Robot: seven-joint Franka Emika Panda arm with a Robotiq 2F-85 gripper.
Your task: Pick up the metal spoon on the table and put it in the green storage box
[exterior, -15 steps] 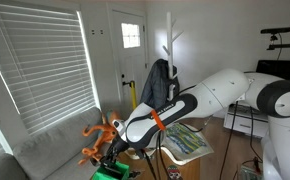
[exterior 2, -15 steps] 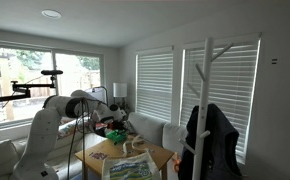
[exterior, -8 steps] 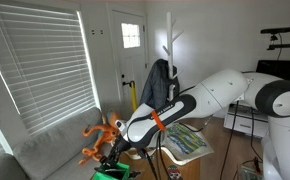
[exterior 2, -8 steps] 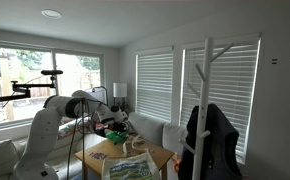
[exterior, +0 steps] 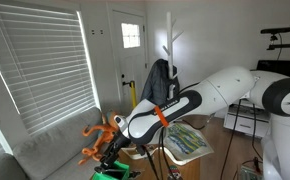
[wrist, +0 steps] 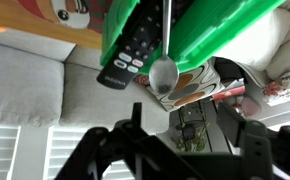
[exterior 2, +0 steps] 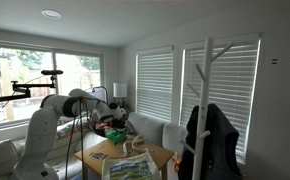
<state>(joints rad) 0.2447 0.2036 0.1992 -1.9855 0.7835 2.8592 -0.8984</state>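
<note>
In the wrist view the metal spoon leans on the green storage box. Its handle reaches into the box's dark inside and its bowl pokes out over the rim. My gripper hangs apart from the spoon, jaws spread wide with nothing between them. In an exterior view the gripper hovers just over the green box at the frame's lower edge. The table shows as a light-brown top under the arm; the spoon is too small to make out there.
A black remote control lies in the box beside the spoon. An orange octopus-like toy stands close to the box. A printed tote bag lies on the table. A grey sofa and a white coat rack flank the table.
The jaws have gone from shut to wide open and let go of the spoon, which now rests on the box. The arm has lifted slightly.
</note>
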